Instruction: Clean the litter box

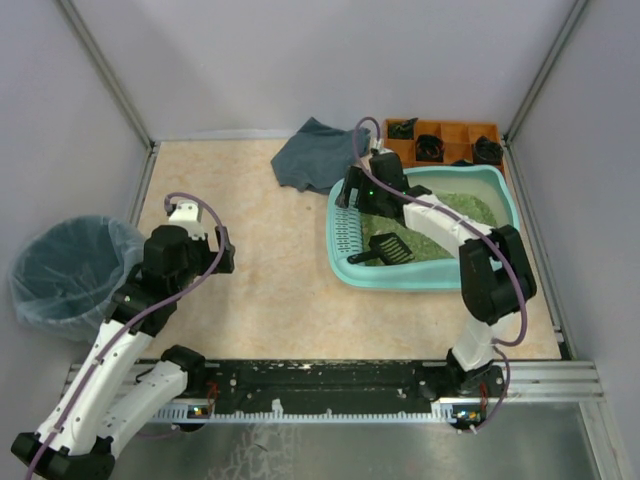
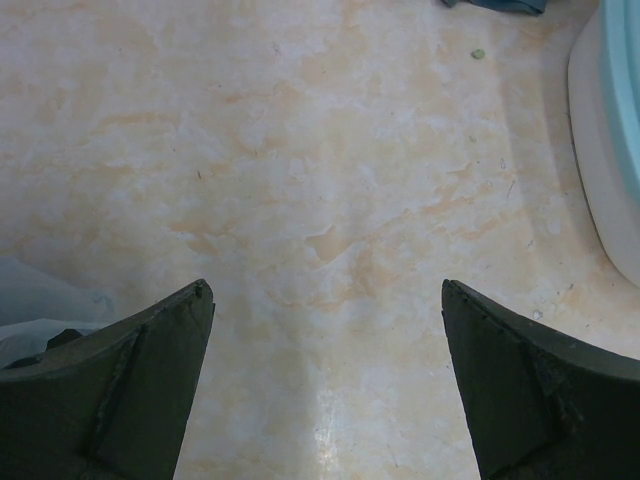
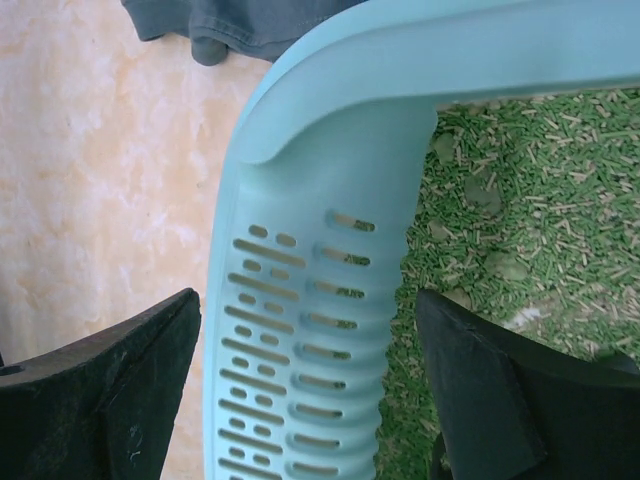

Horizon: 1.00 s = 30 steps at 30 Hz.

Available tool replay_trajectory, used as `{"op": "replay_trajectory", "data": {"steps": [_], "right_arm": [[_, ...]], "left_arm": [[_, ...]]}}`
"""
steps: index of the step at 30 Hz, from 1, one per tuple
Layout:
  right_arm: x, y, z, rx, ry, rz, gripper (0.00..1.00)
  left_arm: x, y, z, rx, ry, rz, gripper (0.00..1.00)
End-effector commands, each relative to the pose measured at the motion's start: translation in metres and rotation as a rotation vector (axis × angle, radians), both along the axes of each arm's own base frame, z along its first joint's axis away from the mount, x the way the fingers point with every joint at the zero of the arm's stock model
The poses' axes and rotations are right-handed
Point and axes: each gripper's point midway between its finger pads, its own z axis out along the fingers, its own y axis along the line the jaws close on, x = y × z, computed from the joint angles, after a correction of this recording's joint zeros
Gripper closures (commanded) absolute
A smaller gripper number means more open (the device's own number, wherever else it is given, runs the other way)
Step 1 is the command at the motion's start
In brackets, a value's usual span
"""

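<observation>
Litter box [image 1: 420, 277]: lies by the right edge of the counter [image 1: 260, 280], toward the far right corner, with the slotted grille [image 3: 290, 340] at its left end.
Handling: stiff moulded plastic, probably heavy with green litter [image 3: 540, 180]; rim smooth and likely slippery; best gripped across the rolled rim and held level against spilling.
Clumps [image 3: 505, 265]: pale, half sunk among the pellets, likely crumbly.
Scoop [image 1: 385, 248]: black, lies inside the box near the grille; handle hard to make out.
Right pincer [image 3: 307, 300]: released, jaws wide, above the grille corner; contact impossible to tell.
Left pincer [image 2: 326, 285]: released, over bare counter toward the left edge.
Hidden: far left corner of the box under the right arm; box floor buried; contents of the orange tray [image 1: 445, 140] in the far right corner too small to tell.
Beyond: grey cloth [image 1: 310, 155] at the far edge; bin [image 1: 60, 270] off the left edge.
</observation>
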Motion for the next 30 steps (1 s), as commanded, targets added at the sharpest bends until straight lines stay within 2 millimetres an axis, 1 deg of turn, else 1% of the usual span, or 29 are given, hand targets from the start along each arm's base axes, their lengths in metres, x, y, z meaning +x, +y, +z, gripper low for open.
{"op": "replay_trajectory", "data": {"steps": [1, 6, 9, 12, 14, 18, 20, 25, 30], "right_arm": [[0.026, 0.019, 0.018, 0.007, -0.082, 0.008, 0.12], [0.032, 0.019, -0.004, -0.055, -0.041, -0.001, 0.12], [0.032, 0.023, -0.012, -0.074, -0.036, 0.021, 0.12], [0.029, 0.030, -0.016, -0.088, -0.036, 0.057, 0.16], [0.026, 0.036, -0.019, -0.077, -0.039, 0.084, 0.20], [0.014, 0.046, -0.025, -0.052, -0.040, 0.152, 0.31], [0.004, 0.051, -0.032, -0.053, -0.031, 0.191, 0.35], [-0.022, 0.061, -0.045, -0.040, -0.022, 0.275, 0.37], [-0.047, 0.069, -0.056, -0.025, 0.000, 0.320, 0.39]], "left_arm": [[0.004, -0.001, 0.006, -0.008, -0.032, -0.007, 0.00], [0.004, -0.002, 0.004, -0.008, -0.028, -0.011, 0.00], [0.004, -0.001, 0.005, -0.007, -0.029, -0.010, 0.00], [0.005, -0.002, 0.004, -0.007, -0.027, -0.011, 0.00], [0.005, -0.001, 0.003, -0.007, -0.023, -0.010, 0.00], [0.005, -0.001, 0.003, -0.006, -0.023, -0.011, 0.00], [0.005, -0.001, 0.003, -0.006, -0.024, -0.009, 0.00], [0.005, -0.002, 0.002, -0.007, -0.021, -0.010, 0.00], [0.006, -0.001, 0.001, -0.005, -0.017, -0.009, 0.00]]}}
